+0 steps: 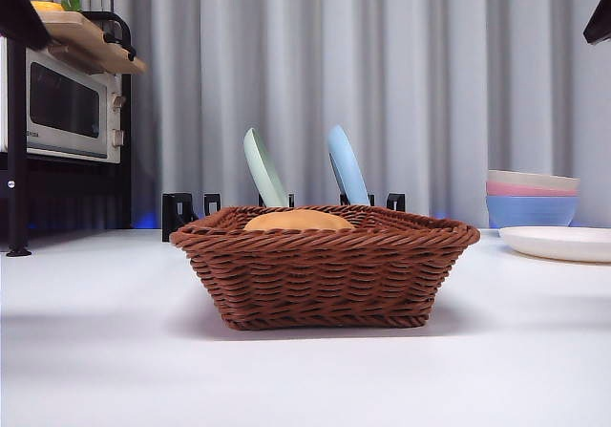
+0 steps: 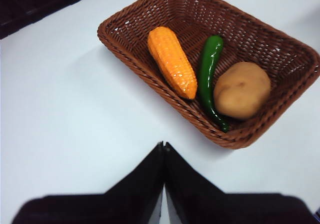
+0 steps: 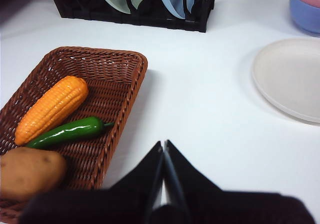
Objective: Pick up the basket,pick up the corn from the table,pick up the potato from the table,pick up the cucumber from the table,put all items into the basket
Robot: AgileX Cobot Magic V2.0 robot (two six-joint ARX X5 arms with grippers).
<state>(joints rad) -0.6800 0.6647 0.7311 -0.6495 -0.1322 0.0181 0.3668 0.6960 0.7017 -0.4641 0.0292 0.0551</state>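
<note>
The reddish-brown wicker basket [image 1: 325,269] stands on the white table [image 1: 95,351] in the middle of the front view. It holds the orange-yellow corn [image 2: 172,61], the dark green cucumber [image 2: 209,73] and the tan potato [image 2: 242,90], lying side by side. The front view shows only the potato's top [image 1: 298,221] above the rim. The right wrist view shows the basket [image 3: 127,83] with the corn [image 3: 52,108], cucumber [image 3: 67,132] and potato [image 3: 30,171]. My left gripper [image 2: 164,146] is shut and empty, above the table beside the basket [image 2: 125,48]. My right gripper [image 3: 164,145] is shut and empty on the basket's other side.
A black dish rack [image 3: 150,13] with a green plate [image 1: 263,169] and a blue plate [image 1: 347,167] stands behind the basket. Stacked pastel bowls [image 1: 532,198] and a white plate [image 1: 558,243] are at the right. A toaster oven [image 1: 67,107] stands at the far left.
</note>
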